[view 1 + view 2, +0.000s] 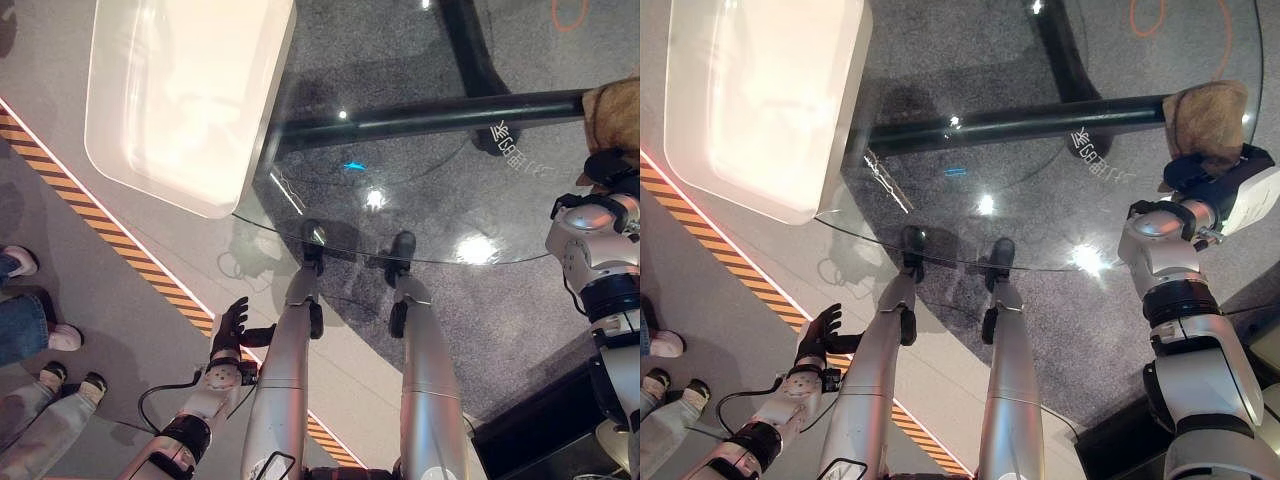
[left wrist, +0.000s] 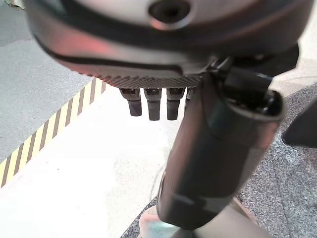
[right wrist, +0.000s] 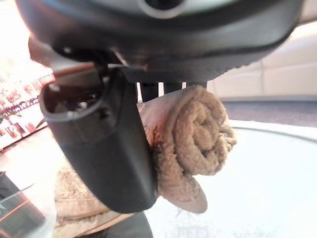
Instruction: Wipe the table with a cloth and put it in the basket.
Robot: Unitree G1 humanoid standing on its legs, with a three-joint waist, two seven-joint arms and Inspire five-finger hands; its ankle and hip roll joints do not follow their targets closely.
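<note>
cloth (image 1: 1206, 118), a tan terry bundle, sits bunched in the right hand (image 1: 1218, 170) out at the right side of the round glass table (image 1: 1060, 130), over its far right part. in the right wrist view the cloth (image 3: 190, 139) is rolled into a fat wad, with the thumb (image 3: 106, 148) pressed against one side and the fingers curled round the other, so the right hand is clamped on it. whether the cloth touches the glass or rides just above it, i cannot tell.

the left hand (image 1: 232, 325) is held at about table height by the robot's side, off the table, above the pale floor near a yellow-and-black striped line (image 1: 150, 275); its fingers are straight and loose and it holds nothing.

as for progress: the cloth is in hand and at the table, so the pickup is done. how much wiping has been done i cannot judge from the glass. the drop into the basket is not yet done.

the likeliest container is a large white tray-like bin (image 1: 180, 90) with rounded corners, at the table's far left edge. it looks bare inside, though glare hides much of its bottom. two people's shoes (image 1: 60, 340) stand at the left.
</note>
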